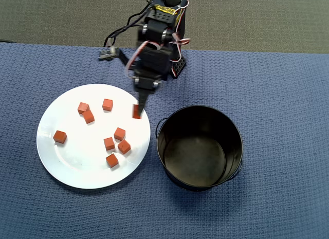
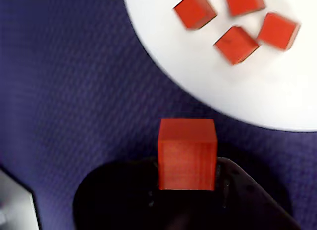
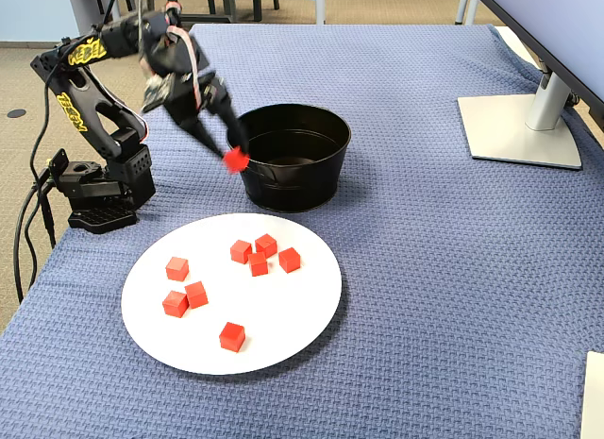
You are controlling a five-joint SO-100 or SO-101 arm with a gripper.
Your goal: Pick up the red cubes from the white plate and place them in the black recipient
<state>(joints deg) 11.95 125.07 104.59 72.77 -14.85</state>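
Note:
My gripper [image 1: 138, 111] is shut on one red cube [image 1: 136, 112] and holds it in the air near the plate's edge that faces the pot. In the wrist view the held cube [image 2: 187, 154] sits between the dark jaws, above blue cloth. In the fixed view my gripper [image 3: 235, 160] holds the cube [image 3: 236, 160] just left of the black recipient [image 3: 293, 189], above its rim height. Several red cubes [image 1: 119, 133] lie loose on the white plate [image 1: 77, 167]. The black recipient [image 1: 234, 141] stands right of the plate and looks empty.
A blue woven cloth [image 1: 277, 95] covers the table. The arm's base [image 3: 94, 198] stands behind the plate. A monitor foot [image 3: 519, 127] stands at the far right in the fixed view. The plate's rim [image 2: 208, 104] crosses the top of the wrist view.

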